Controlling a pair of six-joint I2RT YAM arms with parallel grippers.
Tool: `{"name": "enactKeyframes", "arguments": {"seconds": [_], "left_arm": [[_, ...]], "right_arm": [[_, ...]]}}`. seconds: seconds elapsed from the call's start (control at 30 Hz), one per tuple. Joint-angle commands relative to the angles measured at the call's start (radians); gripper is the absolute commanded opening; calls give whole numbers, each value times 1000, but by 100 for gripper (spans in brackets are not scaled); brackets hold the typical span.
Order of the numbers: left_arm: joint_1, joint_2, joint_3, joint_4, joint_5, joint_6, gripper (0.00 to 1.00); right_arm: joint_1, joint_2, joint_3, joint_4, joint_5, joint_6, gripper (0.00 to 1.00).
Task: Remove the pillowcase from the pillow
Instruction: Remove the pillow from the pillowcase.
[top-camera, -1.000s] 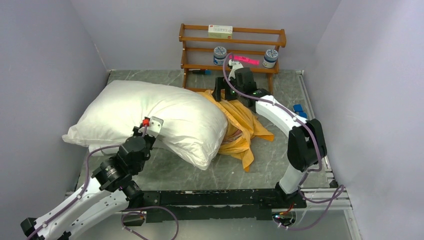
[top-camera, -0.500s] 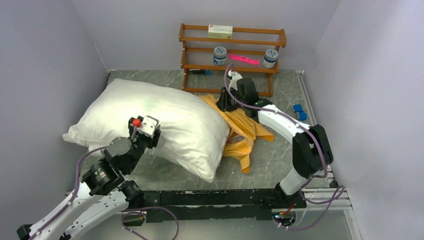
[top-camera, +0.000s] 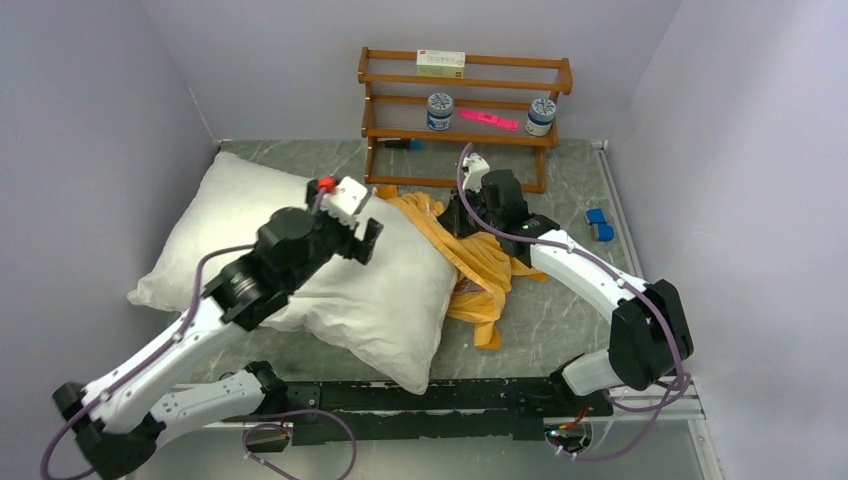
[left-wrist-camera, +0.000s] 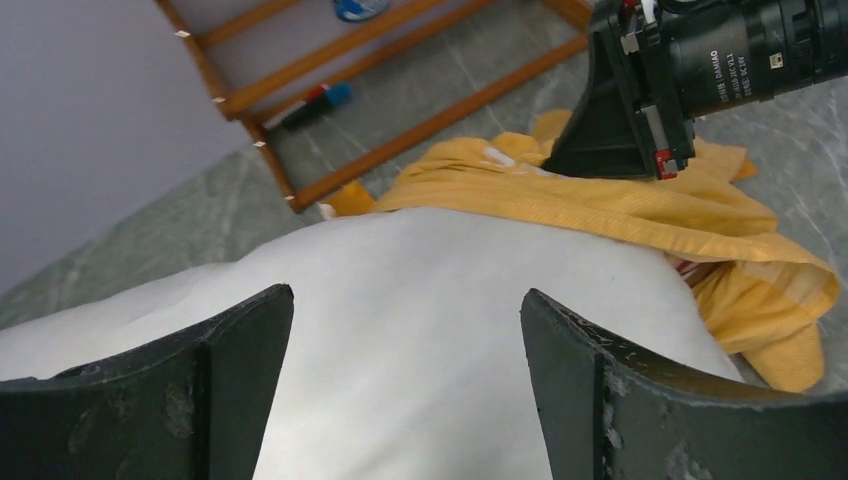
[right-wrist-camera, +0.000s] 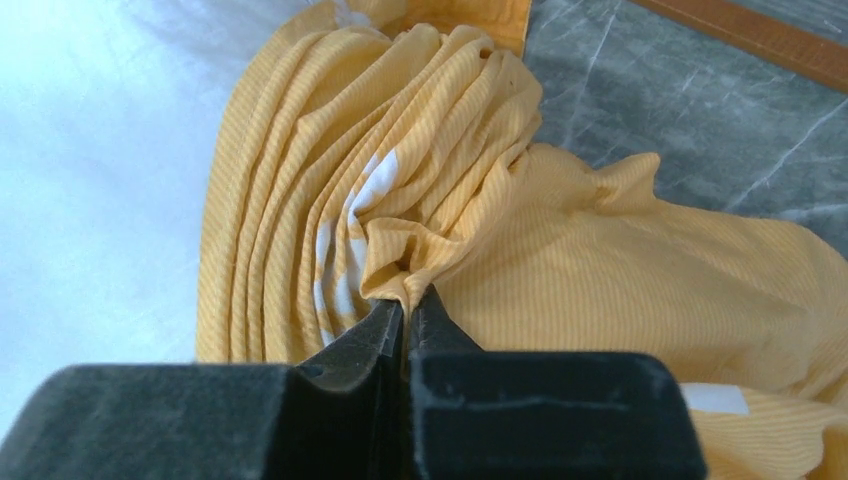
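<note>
The white pillow (top-camera: 225, 215) lies across the left half of the table. The orange-yellow pillowcase (top-camera: 487, 262) is bunched against its right end, and a band of it lies over the pillow's far right corner. My left gripper (top-camera: 366, 236) hovers over the pillow's right part, open, with only white fabric (left-wrist-camera: 400, 250) showing between its fingers (left-wrist-camera: 240, 340). My right gripper (top-camera: 456, 216) is shut on a gathered fold of the pillowcase (right-wrist-camera: 600, 260) beside the pillow's edge (right-wrist-camera: 90, 160). In the left wrist view the right gripper (left-wrist-camera: 605, 140) sits on the orange cloth (left-wrist-camera: 640, 215).
A wooden rack (top-camera: 465, 135) stands at the back, holding two jars (top-camera: 440, 108), a pink item (top-camera: 488, 119) and a box (top-camera: 440, 62). A marker (top-camera: 400, 144) lies under it. Small blue pieces (top-camera: 598, 222) sit by the right wall. Walls enclose three sides.
My left gripper let go of the pillow, opened, and rose forward and right over it. My right gripper closed on the pillowcase and shifted slightly nearer.
</note>
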Motion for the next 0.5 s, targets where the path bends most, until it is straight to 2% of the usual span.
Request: {"name": "enactKeyframes", "arguments": {"seconds": [0.0,0.2,0.47], "left_arm": [[4,147,90,2,87,-76,89],[4,368,213,-79,69,-169,90],[4,463,214,-151,141,-252,89]], "right_arm": [[17,-57,-24,16,0,-12,0],[22,-80,-40,17,25,-23,0],[24,-94,-55,26,56,-31,0]]}}
